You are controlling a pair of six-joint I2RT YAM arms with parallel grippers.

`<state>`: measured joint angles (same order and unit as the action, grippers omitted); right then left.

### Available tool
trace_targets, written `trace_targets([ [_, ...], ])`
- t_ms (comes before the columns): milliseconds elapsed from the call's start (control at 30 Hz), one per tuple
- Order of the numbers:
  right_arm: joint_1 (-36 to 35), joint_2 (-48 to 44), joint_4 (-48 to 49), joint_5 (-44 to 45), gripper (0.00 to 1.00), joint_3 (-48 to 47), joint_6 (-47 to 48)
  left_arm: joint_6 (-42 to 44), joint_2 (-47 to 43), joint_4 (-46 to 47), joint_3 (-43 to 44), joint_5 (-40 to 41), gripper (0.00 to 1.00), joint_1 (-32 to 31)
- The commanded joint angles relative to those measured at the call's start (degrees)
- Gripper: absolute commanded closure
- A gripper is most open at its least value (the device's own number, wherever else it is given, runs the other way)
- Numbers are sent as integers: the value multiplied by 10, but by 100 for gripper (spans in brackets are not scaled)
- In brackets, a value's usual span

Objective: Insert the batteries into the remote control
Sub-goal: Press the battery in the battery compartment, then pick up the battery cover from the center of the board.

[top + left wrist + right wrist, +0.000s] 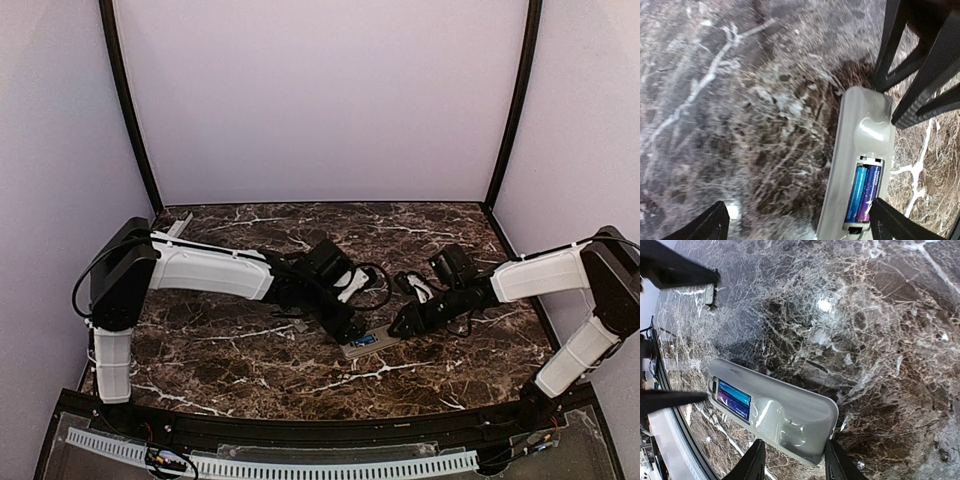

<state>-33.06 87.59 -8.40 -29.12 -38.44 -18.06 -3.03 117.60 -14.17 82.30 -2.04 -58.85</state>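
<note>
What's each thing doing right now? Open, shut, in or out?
remote control, lying face down, battery compartment uncovered.
batteries, two, side by side inside the compartment.
left gripper, open, empty.
right gripper, straddling the remote control's end; grip unclear.

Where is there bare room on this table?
Free: the table's far strip along the back wall, and its near strip by the arm bases. Crowded: the middle, where left end effector and right end effector flank the remote.

The batteries (pixel 863 192) lay side by side in the remote control (pixel 368 342), on the table (pixel 250 365), between left gripper (pixel 346 334) and right gripper (pixel 402 326).
</note>
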Motion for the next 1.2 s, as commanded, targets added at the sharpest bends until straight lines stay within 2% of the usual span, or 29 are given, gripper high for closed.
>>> trace_targets([
  [0, 3, 20, 12, -22, 59, 6, 6, -3, -83, -21, 9, 24, 1, 29],
  [133, 3, 29, 32, -49, 59, 12, 0, -16, -133, -10, -55, 50, 2, 54],
  [233, 1, 28, 43, -64, 61, 18, -10, -12, -155, -35, -86, -13, 1, 82],
  [300, -3, 27, 48, -72, 61, 21, -16, -13, -162, -51, -103, -20, 3, 93],
  [367, -9, 25, 51, -76, 62, 21, -21, 2, -169, -56, -121, -26, 11, 96],
  [500, -17, 19, 51, -81, 62, 22, -26, 37, -153, -93, -124, -16, 37, 96],
  [633, -16, 3, 44, -72, 61, 18, -26, 60, -130, -117, -118, -26, 53, 96],
  [767, -9, -25, 34, -61, 60, 14, -22, 63, -116, -114, -116, -58, 59, 96],
  [1167, 4, -94, 18, -32, 60, 12, 4, 63, -70, -98, -107, -69, 71, 94],
])
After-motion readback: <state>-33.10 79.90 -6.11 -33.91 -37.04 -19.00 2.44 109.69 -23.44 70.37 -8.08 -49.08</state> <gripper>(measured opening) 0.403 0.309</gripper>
